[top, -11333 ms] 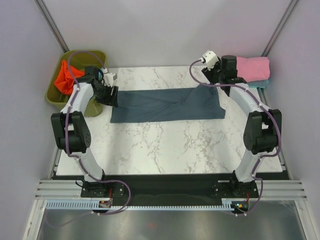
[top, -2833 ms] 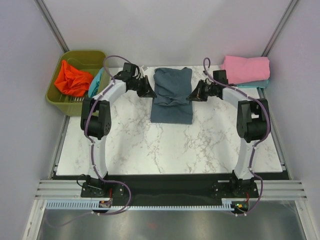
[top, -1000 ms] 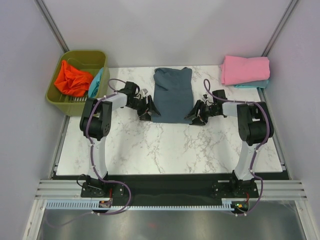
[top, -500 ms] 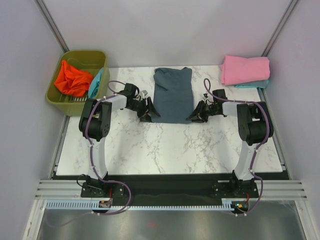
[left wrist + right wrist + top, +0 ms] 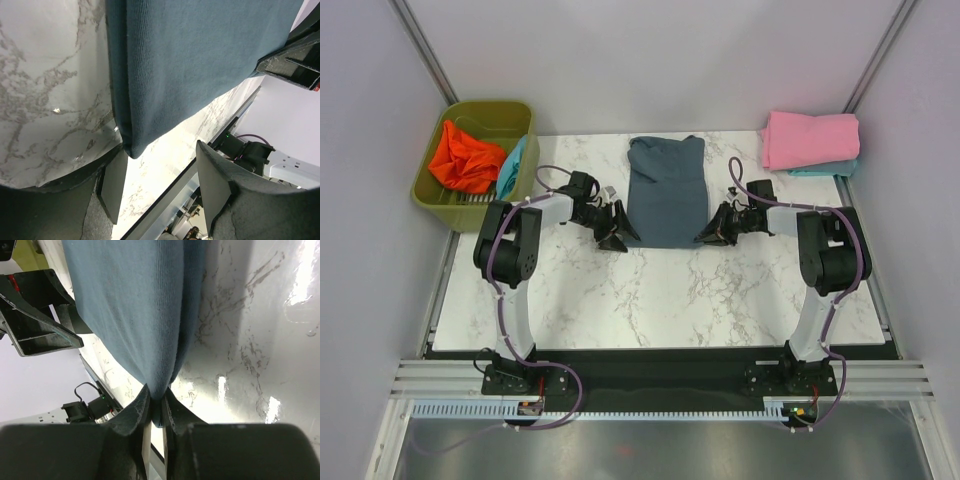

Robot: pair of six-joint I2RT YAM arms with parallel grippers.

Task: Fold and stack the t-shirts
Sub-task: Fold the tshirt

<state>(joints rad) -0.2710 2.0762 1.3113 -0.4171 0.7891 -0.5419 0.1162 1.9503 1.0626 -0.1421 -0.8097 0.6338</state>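
Note:
The slate blue-grey t-shirt [image 5: 666, 190] lies folded into a narrow strip at the table's back centre. My left gripper [image 5: 621, 238] sits at its near left corner, jaws open, with the shirt's corner [image 5: 135, 145] just above the gap. My right gripper [image 5: 705, 238] is at the near right corner, shut on the shirt's edge [image 5: 165, 385]. A folded pink t-shirt [image 5: 810, 139] lies on a teal one [image 5: 825, 169] at the back right. The orange-red t-shirt [image 5: 465, 158] and another teal one [image 5: 510, 165] are in the bin.
The olive-green bin [image 5: 475, 112] stands on the table's back left corner. Grey walls enclose the table on three sides. The marble tabletop [image 5: 660, 300] stretches from the shirt to the arm bases.
Over eleven seconds the blue-grey shirt went from a wide strip to a narrow folded one. In the last second both grippers have stayed at its near corners, barely shifting.

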